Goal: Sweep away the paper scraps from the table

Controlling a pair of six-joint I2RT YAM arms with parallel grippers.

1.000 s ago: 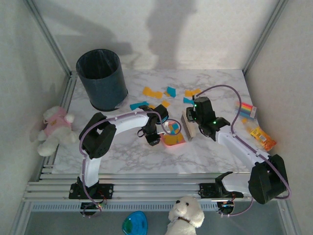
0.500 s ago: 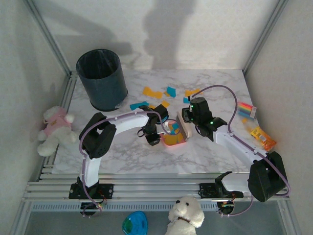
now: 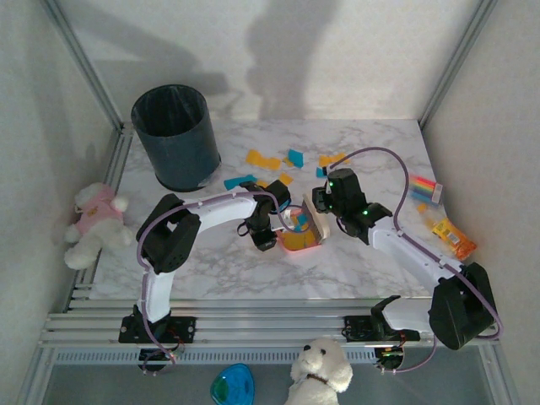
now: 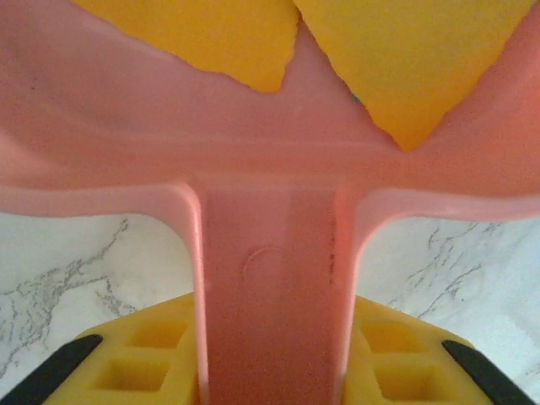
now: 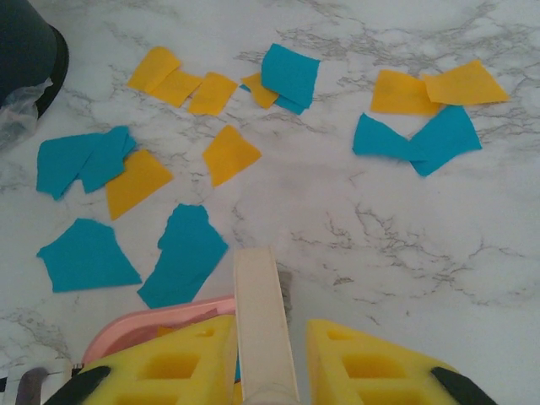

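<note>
Top external view: the paper scraps [image 3: 263,160] lie strewn across the far middle of the bench [image 3: 380,139], right of the dark bin [image 3: 175,135] at its far left corner. A few rest in the pink dustpan [image 3: 297,240] near the centre. Left jaws are clenched on the dustpan handle [image 4: 272,287]. Right jaws grasp the cream brush [image 3: 319,218], whose stem sits between the yellow fingers [image 5: 169,371].

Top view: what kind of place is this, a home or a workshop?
Probably a robot test cell, not a home: two arms bolted to a metal rail frame, a marble-look table boxed in by white panels, and staged paper scraps, a bin and plush toys.
</note>
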